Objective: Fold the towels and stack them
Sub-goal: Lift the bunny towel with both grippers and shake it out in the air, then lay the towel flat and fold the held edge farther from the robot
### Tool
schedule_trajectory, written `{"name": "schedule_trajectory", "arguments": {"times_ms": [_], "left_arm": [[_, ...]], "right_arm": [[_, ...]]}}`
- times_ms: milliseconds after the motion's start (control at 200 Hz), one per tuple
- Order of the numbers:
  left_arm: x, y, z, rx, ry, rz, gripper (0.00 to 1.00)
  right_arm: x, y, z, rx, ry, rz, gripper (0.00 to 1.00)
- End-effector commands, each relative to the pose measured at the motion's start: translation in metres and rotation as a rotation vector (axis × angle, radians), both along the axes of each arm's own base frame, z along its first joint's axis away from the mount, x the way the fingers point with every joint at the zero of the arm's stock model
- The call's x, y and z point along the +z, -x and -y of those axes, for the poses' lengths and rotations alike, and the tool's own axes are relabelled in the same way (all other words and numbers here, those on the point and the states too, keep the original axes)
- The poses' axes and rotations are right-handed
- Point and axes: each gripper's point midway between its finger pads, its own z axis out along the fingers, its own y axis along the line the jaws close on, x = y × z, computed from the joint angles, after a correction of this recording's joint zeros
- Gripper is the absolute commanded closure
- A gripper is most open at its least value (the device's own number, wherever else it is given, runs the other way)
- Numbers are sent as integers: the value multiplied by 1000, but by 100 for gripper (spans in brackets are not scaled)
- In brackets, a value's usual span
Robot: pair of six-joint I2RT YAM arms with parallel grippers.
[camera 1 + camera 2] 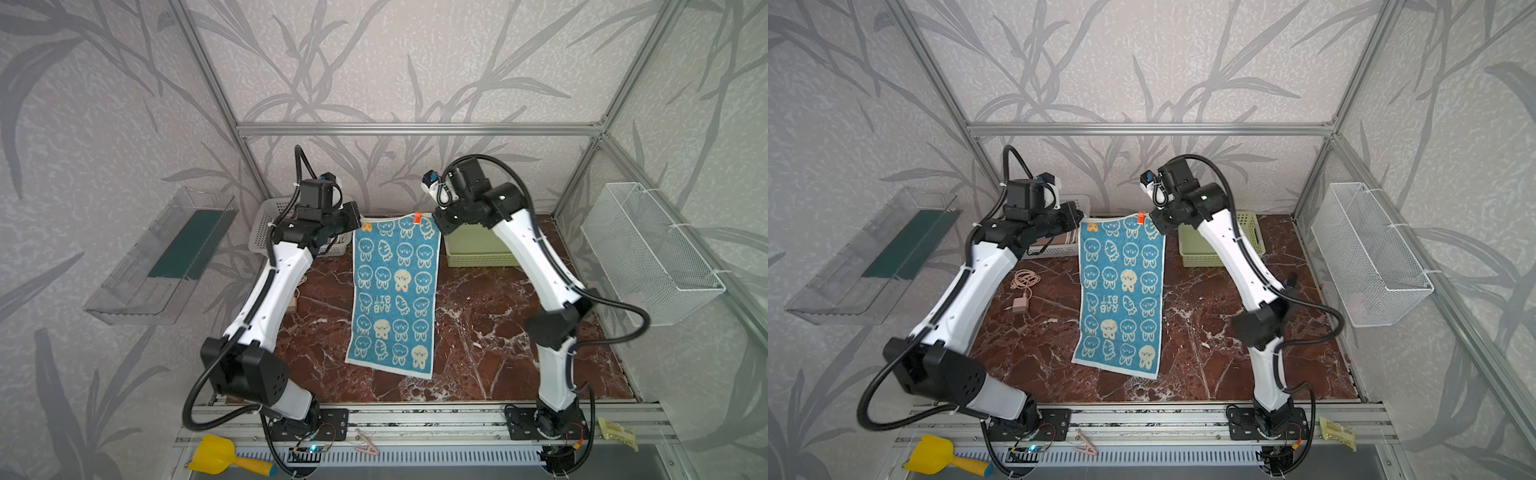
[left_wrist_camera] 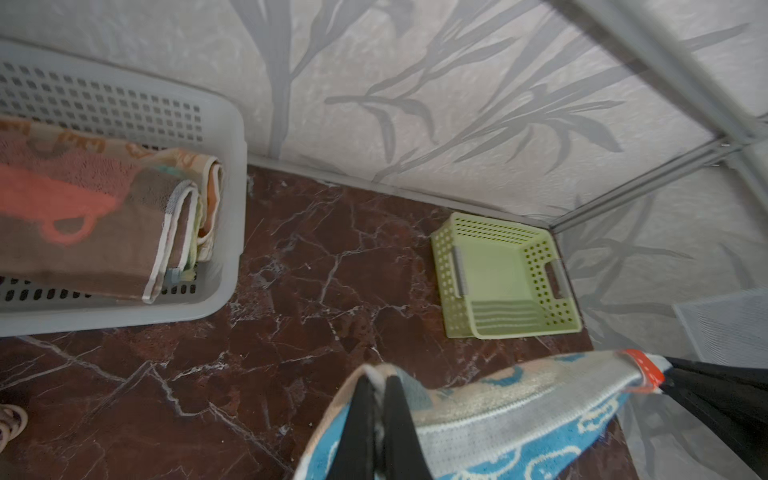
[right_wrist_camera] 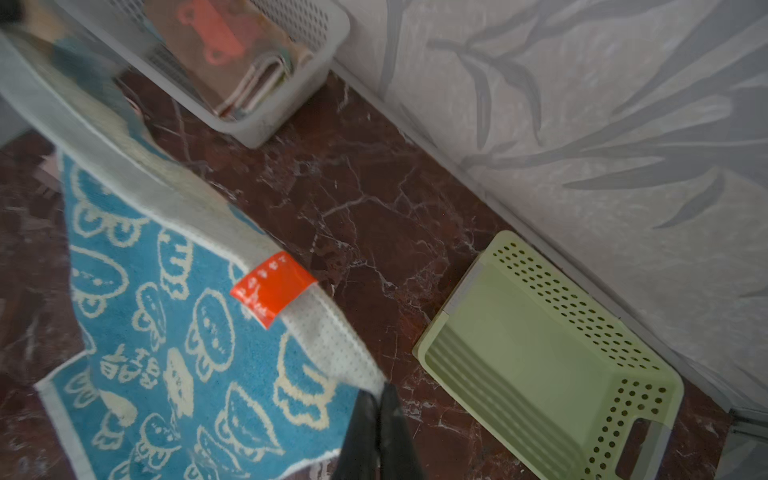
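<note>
1. In both top views: soft, even light; weak shadows; everything sharp but the moving arms;
2. Wrist views dimmer, hazier; blue towel point(image 3: 174, 332) blurs near the lens; folded towels point(image 2: 83, 216) out of focus.

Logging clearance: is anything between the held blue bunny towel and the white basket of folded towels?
Nothing visible: only bare marble tabletop separates the blue bunny towel from the white basket; the pink charger cable lies further forward.

Robot test cell: aluminium frame point(image 1: 415, 129), wallpapered panels point(image 1: 374, 62), marble-look tabletop point(image 1: 478, 332)
</note>
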Motion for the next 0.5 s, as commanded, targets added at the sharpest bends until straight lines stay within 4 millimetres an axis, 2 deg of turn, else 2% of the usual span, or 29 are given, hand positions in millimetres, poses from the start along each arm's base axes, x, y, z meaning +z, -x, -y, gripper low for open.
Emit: {"name": "schedule_trajectory", "arguments": {"times_ms": [0,100,190,210,240,270,315,495], "left_arm": [[-11,-49,0,3,0,90,100],[-61,-75,2,-9,-38,2,100],[-89,-86,2,-18,-22,-31,100],[-92,-87,2,-22,-16,-35,100],[-96,-87,3,-29,-10,-39,100],[-100,-86,3,-36,-2,-44,100],[-103,-83,1,-40,8,-50,100],[-114,-61,-18,-9,53,-71,100]], "right_arm": [[-28,-38,-9,6,35,40,100],[-45,-64,-13,-20,0,74,100],[-62,-69,-16,-14,-7,36,100],[-60,-69,-16,-11,-11,40,100],[-69,-67,-18,-1,-10,24,100],[-64,-65,-19,6,-22,31,100],[-69,-59,-18,12,-26,16,100],[-88,-33,-17,42,-21,-111,100]]}}
